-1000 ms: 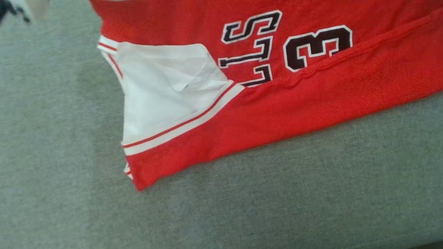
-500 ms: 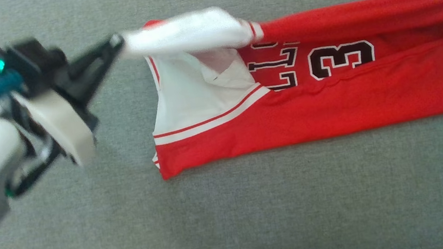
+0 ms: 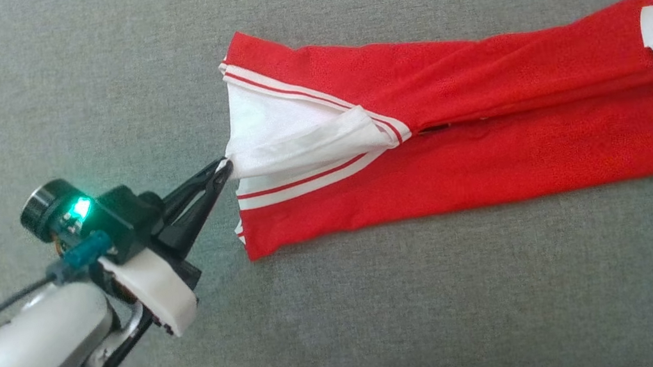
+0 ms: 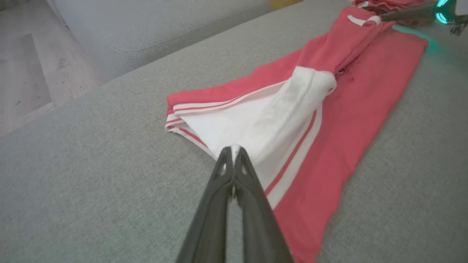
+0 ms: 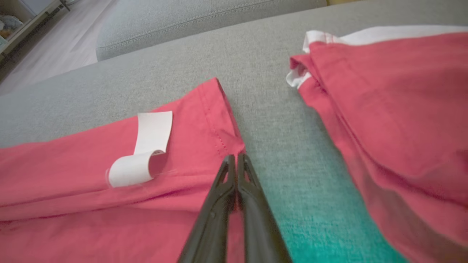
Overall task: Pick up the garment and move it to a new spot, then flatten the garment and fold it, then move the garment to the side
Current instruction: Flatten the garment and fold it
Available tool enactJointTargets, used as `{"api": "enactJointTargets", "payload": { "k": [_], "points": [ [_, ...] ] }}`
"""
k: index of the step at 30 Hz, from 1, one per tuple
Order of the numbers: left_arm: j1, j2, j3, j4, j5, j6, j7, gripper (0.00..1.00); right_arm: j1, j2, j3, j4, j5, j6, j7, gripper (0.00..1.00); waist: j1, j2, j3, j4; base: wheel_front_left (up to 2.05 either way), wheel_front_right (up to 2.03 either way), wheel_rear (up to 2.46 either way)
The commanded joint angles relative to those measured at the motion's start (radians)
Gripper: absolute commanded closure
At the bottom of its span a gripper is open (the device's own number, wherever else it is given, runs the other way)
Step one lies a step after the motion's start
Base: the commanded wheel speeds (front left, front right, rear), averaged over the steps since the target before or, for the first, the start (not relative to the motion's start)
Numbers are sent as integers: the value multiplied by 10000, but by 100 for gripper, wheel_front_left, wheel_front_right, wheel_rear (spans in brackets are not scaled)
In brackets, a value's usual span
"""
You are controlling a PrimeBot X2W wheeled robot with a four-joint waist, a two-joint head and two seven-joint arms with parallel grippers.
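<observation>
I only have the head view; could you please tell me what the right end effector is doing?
Observer: The right end effector is shut, its tips at the hem corner of the garment, beside the curled white label; it appears to pinch that corner.
Operator: Thank you. Is anything lying near that corner?
Observer: Yes, a second red cloth with white trim lies on the grey cushion, apart from the garment, bare cushion between them.

Grey sofa seat point(image 3: 387, 330), further cushion point(image 4: 164, 22) (seamed edge); wood floor point(image 4: 25, 73).
</observation>
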Motion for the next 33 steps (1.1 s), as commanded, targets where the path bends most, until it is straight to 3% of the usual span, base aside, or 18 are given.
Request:
{"api": "enactJointTargets", "payload": {
  "k": [1,2,3,4,8,13,14,18,24,33],
  "points": [
    [6,267,472,-52,104,196,-271,100,441,-217,-212,-360,-147,65,71,100,0,-1,-19,-2,0,0,0],
    [75,221,485,16,131,296,-393,99,537,-136,-303,-418,-216,65,106,100,0,-1,-37,-3,0,0,0],
    [142,165,496,91,168,399,-517,55,629,-38,-398,-469,-287,65,137,39,0,-1,-60,0,0,0,0],
    [234,84,540,171,138,520,-653,0,716,84,-518,-504,-333,65,150,0,0,-1,-95,7,0,0,0],
    [763,-367,1006,434,-306,1158,-1342,0,1258,648,-1204,-687,-544,65,-121,0,0,-1,-327,121,0,0,0],
    [1887,-1161,2380,429,-667,2442,-1816,0,2105,1474,-2100,-1131,-936,65,-743,0,0,-1,-680,297,0,0,0],
    [1887,-1161,2380,429,-667,2442,-1816,0,2105,1474,-2100,-1131,-936,65,-743,0,0,-1,-680,297,0,0,0],
    [3393,-2212,4704,-385,70,3185,-1833,0,2340,2007,-2664,-1357,-1363,65,-1032,0,0,-1,-919,511,0,0,0],
    [5622,-3808,6994,-1505,2038,3192,-1836,0,2050,2495,-3561,-876,-1980,65,-1009,0,0,-1,-1121,1007,0,0,0],
    [7113,-5183,7767,-1330,4160,2462,-1837,0,1304,2686,-4448,1028,-2968,65,-6,0,0,-1,-1277,1458,0,0,0]
  ]
}}
